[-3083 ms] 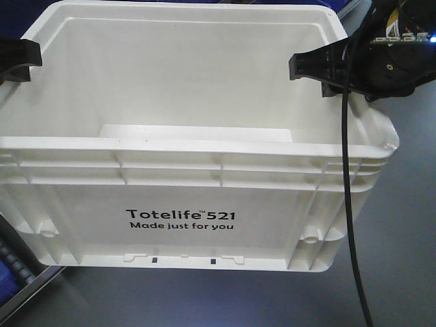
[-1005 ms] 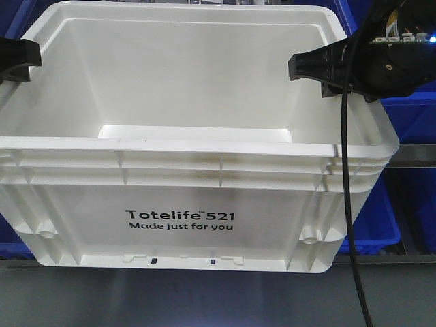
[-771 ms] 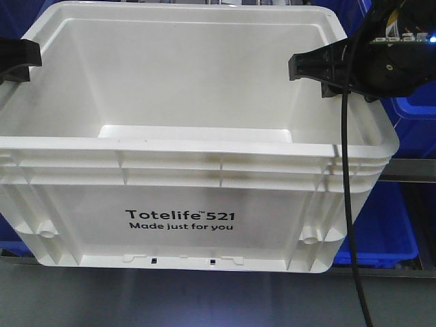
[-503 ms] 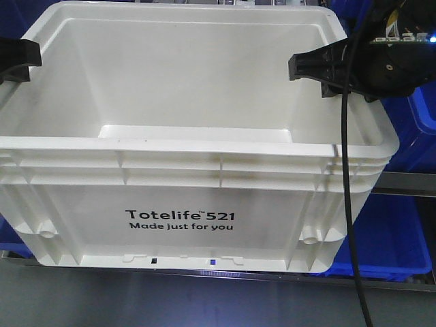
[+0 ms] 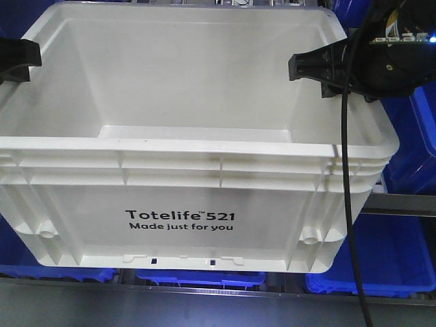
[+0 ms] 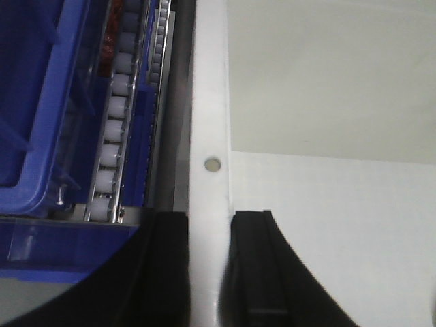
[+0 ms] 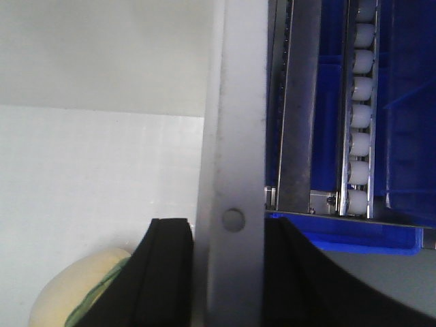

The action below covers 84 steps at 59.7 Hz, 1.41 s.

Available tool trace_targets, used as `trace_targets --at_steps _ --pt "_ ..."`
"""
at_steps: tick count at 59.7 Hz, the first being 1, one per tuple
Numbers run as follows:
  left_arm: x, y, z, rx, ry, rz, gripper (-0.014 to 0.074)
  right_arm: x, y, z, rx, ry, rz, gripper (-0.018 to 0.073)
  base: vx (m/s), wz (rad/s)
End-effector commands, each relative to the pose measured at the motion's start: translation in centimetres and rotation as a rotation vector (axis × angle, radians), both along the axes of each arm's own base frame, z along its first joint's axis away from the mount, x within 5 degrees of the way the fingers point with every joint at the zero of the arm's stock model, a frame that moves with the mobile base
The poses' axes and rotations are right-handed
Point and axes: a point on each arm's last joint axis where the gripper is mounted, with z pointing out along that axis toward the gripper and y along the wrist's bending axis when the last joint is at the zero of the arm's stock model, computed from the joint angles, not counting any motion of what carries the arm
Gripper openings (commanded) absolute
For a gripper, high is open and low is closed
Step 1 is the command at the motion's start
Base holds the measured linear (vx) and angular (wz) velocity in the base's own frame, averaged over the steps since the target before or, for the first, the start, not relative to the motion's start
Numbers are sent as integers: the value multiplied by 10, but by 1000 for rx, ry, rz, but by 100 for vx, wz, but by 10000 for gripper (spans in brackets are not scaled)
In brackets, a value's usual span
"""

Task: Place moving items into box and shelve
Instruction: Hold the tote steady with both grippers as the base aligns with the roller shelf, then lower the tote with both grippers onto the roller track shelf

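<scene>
The white box [image 5: 204, 146], printed "Totelife 521", fills the front view and hangs between my two grippers. My left gripper [image 5: 17, 58] is shut on the box's left rim [image 6: 210, 122], one finger [image 6: 167, 266] outside the wall and one inside. At the right rim [image 7: 235, 102], my right gripper [image 5: 320, 68] is shut the same way. A pale yellow plush fruit with a green stem [image 7: 68, 289] lies on the box floor beside the inner right finger [image 7: 167, 272], partly hidden by it. From the front, the box's near wall hides its floor.
Blue plastic bins [image 5: 381, 259] sit behind and below the box on a shelf with a grey metal rail [image 5: 402, 204]. Roller tracks run along the shelf on both sides [image 6: 112, 122] [image 7: 357, 116]. A black cable [image 5: 351, 225] hangs in front of the box's right corner.
The blue bins and shelf rail behind the box have slid downward in view, replacing the grey floor seen earlier. The box and both grippers keep the same place in the frame.
</scene>
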Motion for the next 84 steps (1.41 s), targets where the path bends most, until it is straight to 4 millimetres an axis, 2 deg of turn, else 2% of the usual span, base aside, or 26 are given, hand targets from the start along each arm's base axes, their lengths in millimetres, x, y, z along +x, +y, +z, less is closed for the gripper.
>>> trace_targets --at_steps 1,41,84 --pt "-5 2 31 -14 -211 -18 158 -3 -12 30 -26 -179 13 137 15 -13" --pt "-4 2 31 -14 -211 -18 158 -3 -12 30 -26 -179 13 137 14 -13" --pt "-4 2 31 -14 -211 -18 158 -3 -12 30 -26 -179 13 137 2 -1"
